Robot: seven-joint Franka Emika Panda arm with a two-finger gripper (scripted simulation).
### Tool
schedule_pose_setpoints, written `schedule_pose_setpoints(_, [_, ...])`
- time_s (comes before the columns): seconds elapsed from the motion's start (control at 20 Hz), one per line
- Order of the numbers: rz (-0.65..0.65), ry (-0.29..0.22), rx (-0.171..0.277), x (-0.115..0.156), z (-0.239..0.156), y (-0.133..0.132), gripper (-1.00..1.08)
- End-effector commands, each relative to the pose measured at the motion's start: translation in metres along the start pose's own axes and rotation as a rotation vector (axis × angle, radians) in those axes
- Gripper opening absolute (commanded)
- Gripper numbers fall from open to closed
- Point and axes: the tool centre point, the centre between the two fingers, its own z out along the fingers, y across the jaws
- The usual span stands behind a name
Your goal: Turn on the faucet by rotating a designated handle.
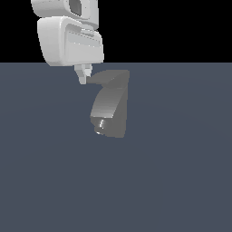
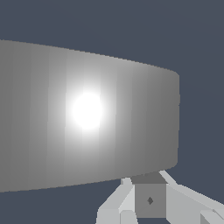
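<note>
The arm's white upper links are cut off by the top edge of the exterior view, and only a short stub of the gripper (image 1: pixel 83 74) shows below them, so I cannot tell whether its fingers are spread or closed. In the wrist view a broad curved grey surface with a bright glare fills most of the picture; it is the faucet's handle, seen up close. The faucet (image 1: pixel 110 108) stands on the blue-grey floor (image 1: pixel 181 181), nozzle (image 1: pixel 101 125) low. The handle (image 1: pixel 108 77) tops it, its tip just beside the gripper.
</note>
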Motion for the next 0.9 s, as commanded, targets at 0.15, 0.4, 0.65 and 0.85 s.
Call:
schedule_pose_setpoints(0.15, [0.024, 0.001, 0.000, 0.039, 0.000, -0.002, -1.00])
schedule_pose_setpoints(0.4, [0.025, 0.001, -0.001, 0.065, 0.000, 0.000, -1.00])
schedule_pose_setpoints(0.65, [0.025, 0.001, -0.001, 0.092, 0.000, 0.003, -1.00])
schedule_pose_setpoints(0.85, [0.006, 0.002, 0.001, 0.086, 0.000, -0.003, -1.00])
